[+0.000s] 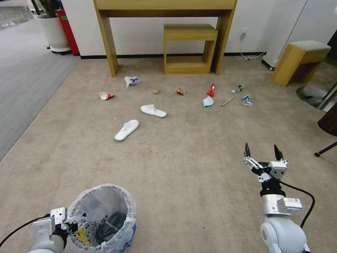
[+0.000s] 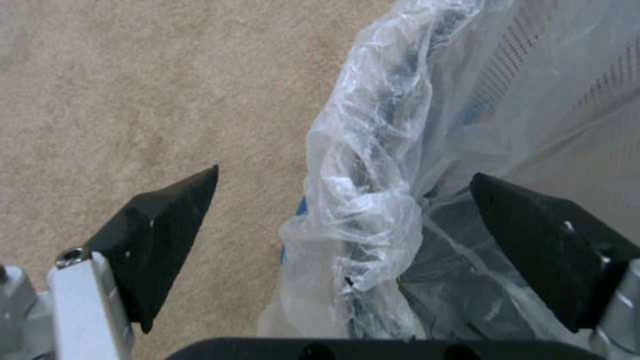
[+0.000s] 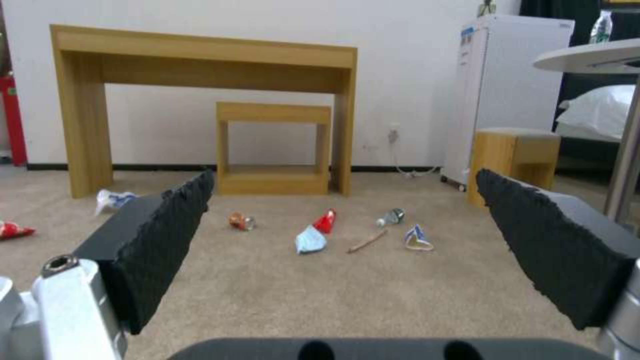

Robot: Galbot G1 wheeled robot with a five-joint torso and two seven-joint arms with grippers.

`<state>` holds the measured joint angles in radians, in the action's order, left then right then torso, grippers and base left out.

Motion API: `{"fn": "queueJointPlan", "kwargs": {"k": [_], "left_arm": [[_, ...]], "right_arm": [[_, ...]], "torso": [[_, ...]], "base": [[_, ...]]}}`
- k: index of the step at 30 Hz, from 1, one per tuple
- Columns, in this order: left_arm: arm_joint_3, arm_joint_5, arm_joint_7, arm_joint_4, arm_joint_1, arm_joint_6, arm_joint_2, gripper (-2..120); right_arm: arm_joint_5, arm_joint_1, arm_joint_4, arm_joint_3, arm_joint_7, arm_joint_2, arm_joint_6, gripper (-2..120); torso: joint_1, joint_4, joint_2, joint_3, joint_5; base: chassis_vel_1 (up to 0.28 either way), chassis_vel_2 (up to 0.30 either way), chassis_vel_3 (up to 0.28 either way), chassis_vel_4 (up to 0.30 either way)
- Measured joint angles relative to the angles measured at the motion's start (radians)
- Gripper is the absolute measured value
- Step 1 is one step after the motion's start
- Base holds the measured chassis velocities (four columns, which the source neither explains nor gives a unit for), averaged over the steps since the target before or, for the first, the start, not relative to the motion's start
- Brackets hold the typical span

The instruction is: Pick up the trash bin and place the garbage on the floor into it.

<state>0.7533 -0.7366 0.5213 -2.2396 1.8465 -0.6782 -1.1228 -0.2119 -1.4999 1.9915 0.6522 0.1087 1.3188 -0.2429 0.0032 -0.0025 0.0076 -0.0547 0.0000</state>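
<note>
Your left claw [image 2: 343, 220] is spread wide astride the rim of the trash bin [image 1: 101, 218], which stands on the floor [image 1: 182, 168] before you; it looks light and its liner slippery, so clamp the stiff rim itself, while the right claw [image 1: 263, 151] waits released.

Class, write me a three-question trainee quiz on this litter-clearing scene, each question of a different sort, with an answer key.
1. True or false: the left gripper has its fingers open, straddling the trash bin rim.
2. Multiple choice: the two white slippers lie on A) the grey ribbed carpet, B) the beige carpet, C) the wooden stool.
3. Fill in: the right gripper hangs open above the ____, holding nothing.

Key: 1 true; 2 B; 3 beige carpet.
</note>
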Motion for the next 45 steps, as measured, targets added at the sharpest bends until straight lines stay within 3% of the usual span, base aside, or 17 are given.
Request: {"fn": "queueJointPlan", "kwargs": {"k": [33, 35, 37, 39, 45], "left_arm": [[-0.028, -0.018, 0.012, 0.029, -0.020, -0.008, -0.007, 95], [-0.029, -0.018, 0.012, 0.031, -0.021, -0.008, -0.007, 93], [-0.032, -0.018, 0.012, 0.039, -0.024, -0.009, -0.010, 80], [-0.034, -0.018, 0.012, 0.042, -0.026, -0.009, -0.010, 75], [-0.041, -0.019, 0.012, 0.061, -0.038, -0.010, -0.014, 69]], "right_arm": [[0.027, -0.006, -0.015, -0.012, -0.001, 0.011, -0.008, 95], [0.028, -0.006, -0.016, -0.012, -0.001, 0.012, -0.009, 95], [0.031, -0.007, -0.021, -0.012, -0.002, 0.013, -0.013, 93], [0.032, -0.007, -0.022, -0.012, -0.003, 0.013, -0.014, 93], [0.035, -0.004, -0.031, -0.016, -0.004, 0.014, -0.016, 91]], "torso": [[0.000, 0.0000, 0.000, 0.000, 0.0000], [0.000, 0.0000, 0.000, 0.000, 0.0000], [0.000, 0.0000, 0.000, 0.000, 0.0000], [0.000, 0.0000, 0.000, 0.000, 0.0000], [0.000, 0.0000, 0.000, 0.000, 0.0002]], "base": [[0.000, 0.000, 0.000, 0.000], [0.000, 0.000, 0.000, 0.000], [0.000, 0.000, 0.000, 0.000], [0.000, 0.000, 0.000, 0.000], [0.000, 0.000, 0.000, 0.000]]}}
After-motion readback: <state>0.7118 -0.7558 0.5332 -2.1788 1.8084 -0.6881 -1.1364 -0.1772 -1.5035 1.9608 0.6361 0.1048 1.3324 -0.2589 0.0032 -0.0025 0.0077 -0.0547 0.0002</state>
